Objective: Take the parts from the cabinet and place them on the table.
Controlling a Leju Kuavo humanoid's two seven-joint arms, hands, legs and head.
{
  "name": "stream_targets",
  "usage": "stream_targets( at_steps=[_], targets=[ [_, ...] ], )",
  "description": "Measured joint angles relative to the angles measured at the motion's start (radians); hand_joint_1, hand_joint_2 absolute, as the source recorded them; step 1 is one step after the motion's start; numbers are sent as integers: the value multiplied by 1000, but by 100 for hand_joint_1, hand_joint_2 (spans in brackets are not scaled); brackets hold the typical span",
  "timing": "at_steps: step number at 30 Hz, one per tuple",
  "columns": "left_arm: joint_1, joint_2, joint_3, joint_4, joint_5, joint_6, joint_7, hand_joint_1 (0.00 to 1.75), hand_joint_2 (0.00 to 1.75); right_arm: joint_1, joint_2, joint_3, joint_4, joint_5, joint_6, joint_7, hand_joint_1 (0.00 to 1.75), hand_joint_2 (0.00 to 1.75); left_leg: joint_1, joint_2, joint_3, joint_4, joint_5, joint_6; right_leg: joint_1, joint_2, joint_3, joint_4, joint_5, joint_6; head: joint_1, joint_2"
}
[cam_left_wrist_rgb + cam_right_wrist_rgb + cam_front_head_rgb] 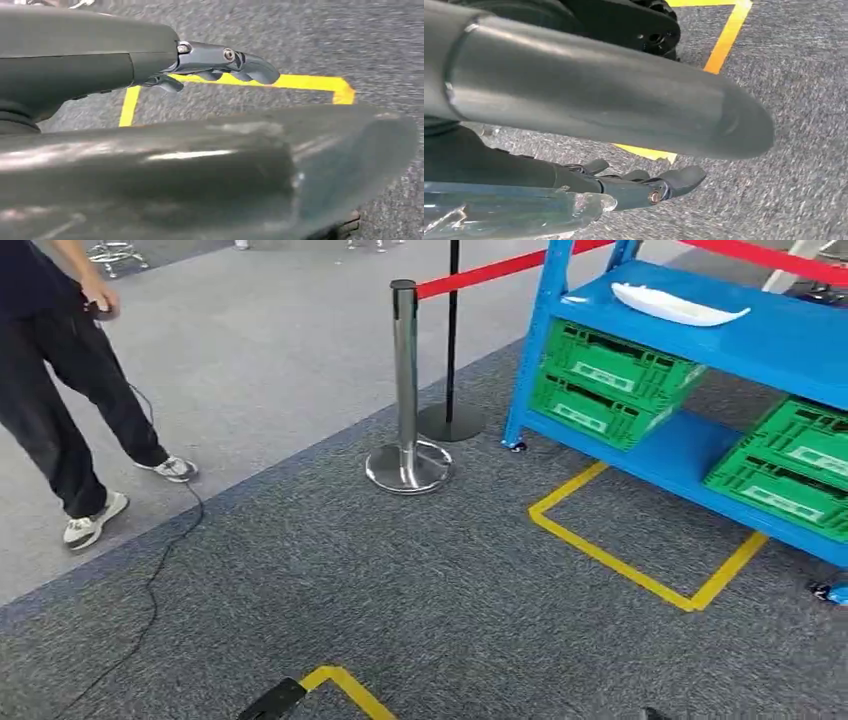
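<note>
Both hands hang over carpet holding nothing, left hand and right hand loosely spread; white part lies on the blue cabinet at two o'clock.

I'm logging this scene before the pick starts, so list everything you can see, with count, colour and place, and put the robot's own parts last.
Shelf rack: one, blue, right of the head view.
White part: one, on the rack's upper shelf.
Crates: four, green, stacked in twos on the lower shelf.
Stanchion: one, chrome, left of the rack, carrying a red belt.
Black post: one, behind the stanchion.
Floor tape: yellow, marked on the grey carpet.
Cable: one, black, across the floor.
Person: one, dark clothes, far left.
Left hand: fingers apart, holding nothing, above the carpet.
Right hand: fingers apart, holding nothing, above the carpet.
</note>
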Motion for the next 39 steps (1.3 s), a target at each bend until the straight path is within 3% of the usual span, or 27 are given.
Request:
stream_targets(
  at_steps=[2, 4, 6, 7, 9, 10, 11, 13, 14, 15, 16, 19, 20, 21, 22, 24, 25, 27, 28, 29, 30, 31, 34, 35, 36, 37, 39],
  targets=[
    [-2, -1, 0, 0, 8, 0, 2, 0, 0, 3, -1, 0, 1, 4, 0, 3, 0, 0, -2, 18, -4, 4, -3, 1, -5, 18, -6, -11, 7, 12, 0, 0],
    [-2, -3, 0, 0, 10, 0, 2, 0, 0, 11, -1, 0, 3, 10, -4, 15, 0, 0, 1, 41, -3, -2, 6, 15, -8, 37, -18, -17, 14, 24, 0, 0],
    [-4, -3, 0, 0, 10, 1, 2, 0, 0, 13, -1, 0, 5, 19, -8, 24, 0, 0, 0, 62, -3, -3, 8, 27, 0, -55, -43, 45, -33, 25, 10, 0],
    [-1, -3, 0, 0, 10, 1, 2, 0, 0, 9, 0, 0, 5, 22, -10, 25, 0, 0, -3, 76, -3, -3, 7, 31, 0, -82, -76, 119, -75, 29, 11, 0],
    [3, -2, 0, 0, 11, 1, 2, 0, 0, 5, 0, 1, 7, 22, -10, 25, 0, 0, -7, 106, -3, -3, 5, 33, -1, -104, -145, 278, -144, 33, 10, 0],
    [3, -2, 0, 0, 10, 1, 2, 0, 0, 6, 0, 1, 7, 23, -10, 26, 0, 0, -7, 120, -2, -3, 4, 33, -1, -107, -153, 304, -146, 34, 10, 0],
    [2, -2, 0, 0, 11, 1, 2, 0, 0, 8, 0, 1, 8, 23, -11, 26, 0, 0, -7, 131, -1, -2, 3, 33, -1, -109, -135, 280, -127, 35, 11, 0],
    [2, -3, 0, 0, 11, 1, 2, 0, 0, 7, -1, 1, 8, 22, -11, 26, 0, 0, -7, 151, 4, -2, -1, 29, -1, -124, -46, 126, -56, 32, 10, 0],
    [2, -3, 0, 0, 11, 1, 2, 0, 0, 6, -1, 1, 8, 22, -11, 26, 0, 0, -9, 160, 9, -1, -6, 24, 0, -163, 10, 34, -25, 30, 11, 0],
    [2, -2, 0, 0, 10, 1, 2, 0, 0, 2, 0, 1, 8, 24, -11, 26, 0, 0, -18, 167, 11, 0, -11, 17, 10, -200, 27, 4, -41, 24, 12, 0],
    [2, -2, 0, 0, 11, 1, 2, 0, 0, 0, 0, 1, 8, 29, -14, 31, 0, 0, -20, 175, 13, 3, -13, 14, 5, -181, 30, 1, -32, 14, 6, 0],
    [1, -2, 0, 0, 10, 2, 2, 0, 0, 3, 0, 2, 11, 47, -19, 48, 0, 0, -18, 202, 19, -3, -14, 4, 8, -151, 24, -2, -30, -1, 8, 0],
    [-1, -3, 0, 0, 10, 2, 2, 0, 0, 5, 0, 3, 11, 53, -23, 53, 0, 0, -14, 188, 20, 2, -23, -6, 0, -138, 28, -7, -26, -7, 7, 0],
    [-1, -3, 0, 0, 10, 2, 2, 0, 0, 5, 1, 3, 11, 58, -25, 58, 0, 0, -12, 139, 7, 35, -48, -11, -3, -129, 28, -8, -26, -12, 3, 0],
    [-1, -3, 0, 0, 10, -1, 2, 0, 0, 1, 1, 3, 11, 64, -28, 59, 0, 0, -10, 113, -25, 104, -87, -14, -4, -118, 26, -8, -24, -17, 3, 0],
    [5, -2, 0, 0, 11, -2, 3, 0, 0, 0, 1, 4, 11, 72, -30, 60, 0, 0, -8, 96, -105, 263, -152, -18, -5, -91, 25, -8, -24, -20, 2, 0],
    [7, -2, 0, 0, 12, -2, 3, 0, 0, 1, 1, 4, 11, 75, -30, 62, 0, 0, -7, 94, -131, 305, -157, -18, -5, -78, 25, -8, -24, -20, 2, 0],
    [7, -2, 0, 0, 13, -2, 6, 0, 0, 5, 1, 7, 11, 84, -31, 66, 0, 0, -6, 91, -117, 249, -91, -16, -8, -49, 27, -7, -23, -19, 2, 0],
    [7, -1, 0, 0, 13, -2, 6, 0, 0, 5, 1, 9, 11, 88, -32, 66, 0, 0, -5, 84, -80, 168, -40, -15, -10, -34, 28, -7, -22, -16, 2, 0],
    [7, 0, 0, 0, 13, -1, 6, 0, 0, 4, 1, 11, 11, 91, -32, 66, 0, 0, -1, 61, -40, 85, 1, -16, -13, -21, 28, -7, -21, -12, 2, 0],
    [7, 0, 0, 0, 13, -1, 6, 0, 0, 3, 1, 11, 11, 92, -32, 66, 0, 0, 7, 11, -15, 29, 12, -19, -12, -10, 25, -6, -19, -6, 0, 0],
    [6, -1, 0, 0, 13, -1, 6, 0, 0, 0, 1, 11, 11, 92, -32, 67, 0, 0, 11, 4, -7, 0, 1, -17, -7, 5, 15, 2, -21, 1, -1, 0],
    [6, -1, 0, 0, 13, -2, 8, 0, 0, 11, 1, 12, 12, 93, -33, 67, 0, 0, 4, 29, -10, 3, 7, 1, -14, 30, 4, -18, -6, 25, 1, 0],
    [4, -1, 0, 0, 13, -1, 8, 0, 0, 14, 1, 12, 13, 95, -34, 68, 0, 0, 9, 43, -9, -3, 13, 10, -14, 11, 0, -11, -9, 27, 0, 0],
    [3, -1, 0, 0, 13, -1, 8, 0, 0, 15, 1, 13, 13, 96, -35, 68, 0, 0, 8, 51, -9, -3, 11, 16, -7, -54, -10, 12, -28, 29, 7, 0],
    [4, -1, 1, 0, 13, -1, 8, 0, 0, 11, 1, 14, 13, 98, -35, 69, 0, 0, 5, 64, -9, -3, 10, 24, -7, -87, -39, 73, -67, 31, 12, 0],
    [10, 0, 1, 0, 13, -1, 8, 0, 0, 3, 2, 19, 13, 103, -33, 68, 0, 0, -2, 95, -9, -3, 8, 27, -8, -106, -118, 240, -144, 34, 11, 0]
  ],
)
